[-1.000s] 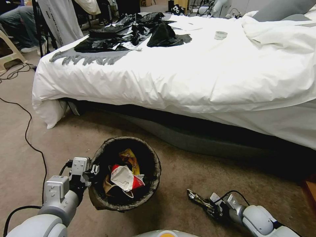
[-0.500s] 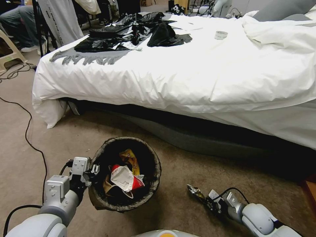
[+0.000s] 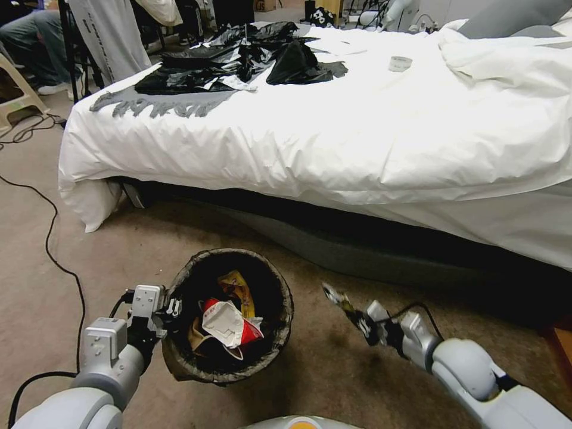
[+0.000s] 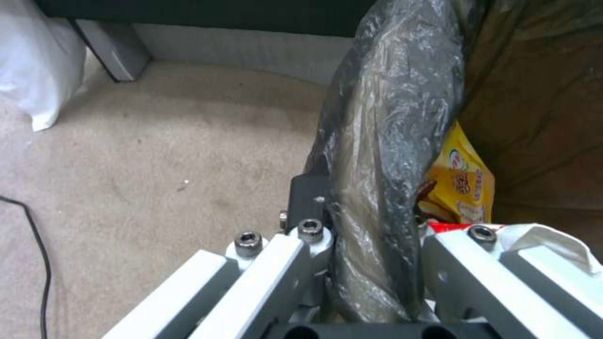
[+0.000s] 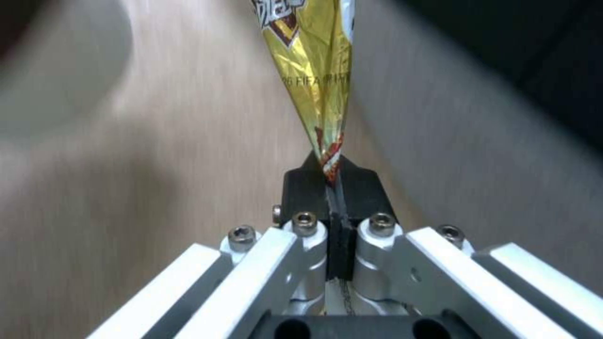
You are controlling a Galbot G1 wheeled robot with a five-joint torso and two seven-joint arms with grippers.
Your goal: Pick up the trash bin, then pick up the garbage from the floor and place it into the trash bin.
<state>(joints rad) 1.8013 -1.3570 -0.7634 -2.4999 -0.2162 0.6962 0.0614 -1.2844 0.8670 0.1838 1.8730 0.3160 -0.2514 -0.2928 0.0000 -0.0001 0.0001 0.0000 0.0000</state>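
the left tool [image 3: 171, 310] is clamped on the liner-wrapped rim of the trash bin [image 3: 229, 363], gripping it at the bin's nine o'clock, and the bin holds a yellow wrapper [image 3: 237, 287] and a red-white wrapper [image 3: 226, 322]. the right tool [image 3: 362, 323], at the bin's three o'clock and apart from it, is pinched shut on one thin end of a gold snack wrapper [image 5: 317, 70] above the floor [image 3: 333, 381]. the risk is that slim pinch: a quick swing could let the foil slide free, or the trailing end could catch the rim and drop outside. the one-sided rim hold could also let the bin tilt.
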